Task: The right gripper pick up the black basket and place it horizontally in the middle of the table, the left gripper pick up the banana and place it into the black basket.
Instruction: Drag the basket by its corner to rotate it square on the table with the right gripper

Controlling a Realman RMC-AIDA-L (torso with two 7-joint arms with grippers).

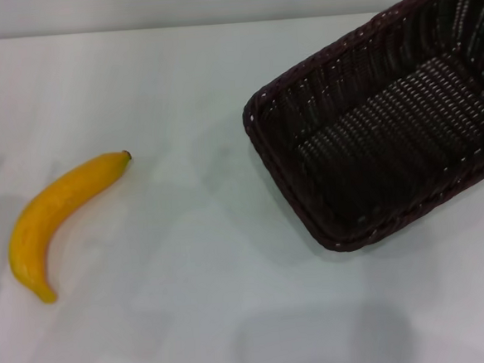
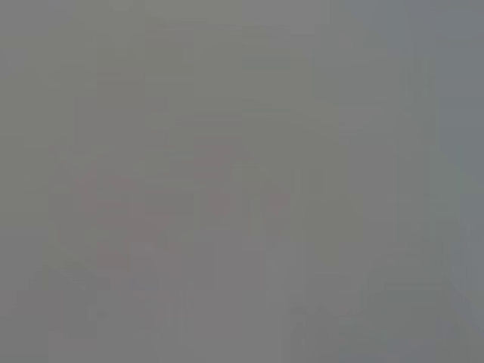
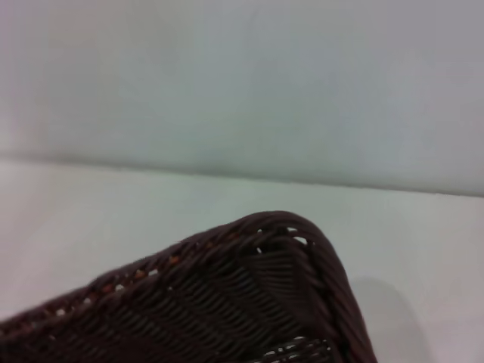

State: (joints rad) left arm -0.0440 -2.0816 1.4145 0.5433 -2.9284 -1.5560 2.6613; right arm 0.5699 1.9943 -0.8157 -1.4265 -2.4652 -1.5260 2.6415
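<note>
- The black basket (image 1: 387, 121) sits skewed at the upper right of the head view, cut by the frame edge, not yet centred or horizontal.
- The banana (image 1: 58, 219) lies at the left on the white counter (image 1: 196, 234), well apart from it; both steps remain.
- Neither the left tool nor the right tool is in view, so their state cannot be told.
- Open counter lies between the two objects.
</note>
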